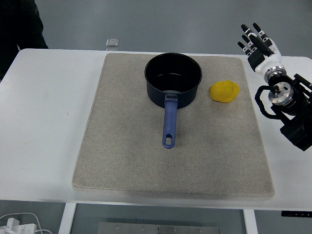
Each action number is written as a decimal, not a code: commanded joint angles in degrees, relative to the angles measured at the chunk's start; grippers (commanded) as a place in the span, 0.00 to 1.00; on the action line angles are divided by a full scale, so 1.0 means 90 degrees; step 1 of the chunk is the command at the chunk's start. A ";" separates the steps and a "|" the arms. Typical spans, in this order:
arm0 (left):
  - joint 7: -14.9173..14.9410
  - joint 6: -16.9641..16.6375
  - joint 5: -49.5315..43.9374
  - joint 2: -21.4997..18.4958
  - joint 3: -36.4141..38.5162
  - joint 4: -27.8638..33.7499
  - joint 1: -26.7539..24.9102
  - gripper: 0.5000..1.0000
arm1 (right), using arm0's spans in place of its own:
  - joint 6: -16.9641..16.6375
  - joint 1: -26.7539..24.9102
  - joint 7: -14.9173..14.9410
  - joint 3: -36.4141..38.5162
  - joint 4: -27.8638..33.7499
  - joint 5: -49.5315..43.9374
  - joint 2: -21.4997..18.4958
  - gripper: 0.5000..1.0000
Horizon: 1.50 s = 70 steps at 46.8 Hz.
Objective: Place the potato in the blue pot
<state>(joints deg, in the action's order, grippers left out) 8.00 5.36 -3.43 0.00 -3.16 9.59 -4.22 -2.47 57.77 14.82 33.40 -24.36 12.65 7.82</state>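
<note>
A yellow potato (224, 91) lies on the beige mat (122, 146), just right of the blue pot (173, 78). The pot stands upright at the mat's far middle, empty, with its blue handle (169, 124) pointing toward the near edge. My right hand (256, 41) is raised above the table's far right, right of the potato and apart from it, fingers spread and holding nothing. My left arm is out of view.
The mat covers part of the white table (44, 122). A small clear square object (112, 43) sits at the table's far edge. A dark figure (19, 24) shows at the top left. Cables (19, 224) lie below the table's near left.
</note>
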 commanded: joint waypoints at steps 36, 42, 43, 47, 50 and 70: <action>0.0000 0.0000 0.0000 0.0000 0.0000 -0.0021 0.0010 1.00 | -0.0224 -0.0295 0.0003 -0.0049 -0.0662 -0.0770 0.0390 0.83; 0.0000 0.0000 0.0000 0.0000 0.0000 -0.0069 0.0010 1.00 | -0.0233 -0.0549 0.0023 -0.0059 -0.1131 -0.1756 0.0615 0.83; 0.0000 0.0000 0.0000 0.0000 0.0000 -0.0070 0.0010 1.00 | -0.0233 -0.0598 0.0032 -0.0059 -0.1209 -0.1912 0.0664 0.83; 0.0000 0.0000 0.0000 0.0000 0.0010 -0.0060 0.0010 1.00 | -0.0233 -0.0725 0.0101 -0.0069 -0.1619 -0.2459 0.0839 0.83; 0.0000 0.0000 0.0000 0.0000 0.0010 -0.0069 0.0010 1.00 | -0.0233 -0.0813 0.0150 -0.0069 -0.1902 -0.2879 0.1005 0.83; 0.0000 0.0000 0.0000 0.0000 0.0010 -0.0070 0.0030 1.00 | -0.0204 -0.0921 0.1594 -0.0595 -0.2713 -0.6336 0.1660 0.83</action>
<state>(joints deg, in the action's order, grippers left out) 8.00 5.36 -3.42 0.00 -3.07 8.99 -3.99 -4.55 48.96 26.83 29.78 -47.93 -41.28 21.93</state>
